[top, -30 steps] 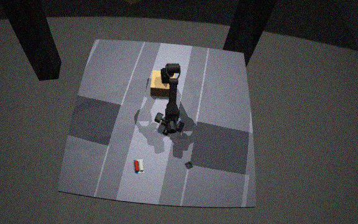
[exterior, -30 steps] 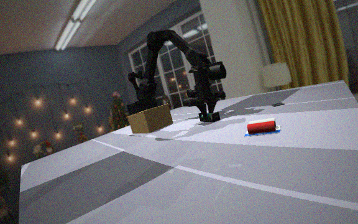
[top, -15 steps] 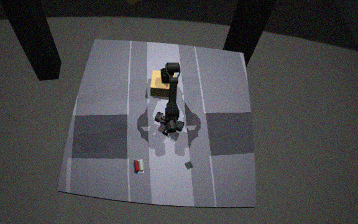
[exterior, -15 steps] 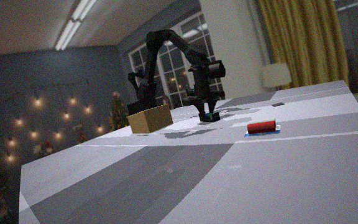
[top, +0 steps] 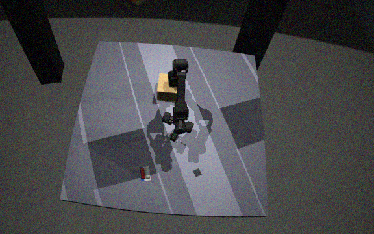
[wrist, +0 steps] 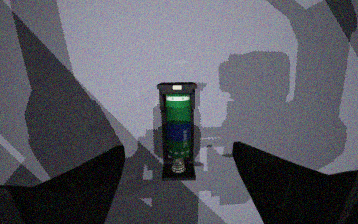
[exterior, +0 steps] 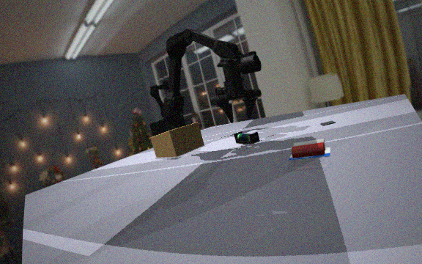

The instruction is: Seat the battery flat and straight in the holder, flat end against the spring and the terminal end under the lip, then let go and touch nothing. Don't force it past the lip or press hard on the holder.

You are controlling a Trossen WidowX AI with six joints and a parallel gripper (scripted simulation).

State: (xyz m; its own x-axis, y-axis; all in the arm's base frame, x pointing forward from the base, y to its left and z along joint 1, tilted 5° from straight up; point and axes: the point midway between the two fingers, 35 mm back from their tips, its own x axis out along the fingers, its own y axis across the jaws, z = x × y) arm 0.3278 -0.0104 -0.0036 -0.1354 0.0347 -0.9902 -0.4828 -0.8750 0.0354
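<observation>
Gripper is released: fingers spread wide, nothing between them. In the exterior view the fingertips hang above the holder, clear of it. In the wrist view one finger shows on each side, both apart from the battery.

Green cylindrical battery with a blue band and a white ring lies lengthwise in the small black open-topped holder, which rests on the pale grey, stripe-patterned table top. White-ring end is at the lip, the crosspiece with a small white patch; the other end is at the coiled metal spring. Battery looks in line with the holder walls. Can't tell whether the terminal is fully under the lip, or whether it's down flat.

Black jointed arm arches over from beside the tan rectangular box. Well apart from the holder: red cylinder lying on a thin blue-and-white base, pale grey piece right alongside. Small dark flat square lies separately on the table. Yellow curtain and pale lampshade in the background.
</observation>
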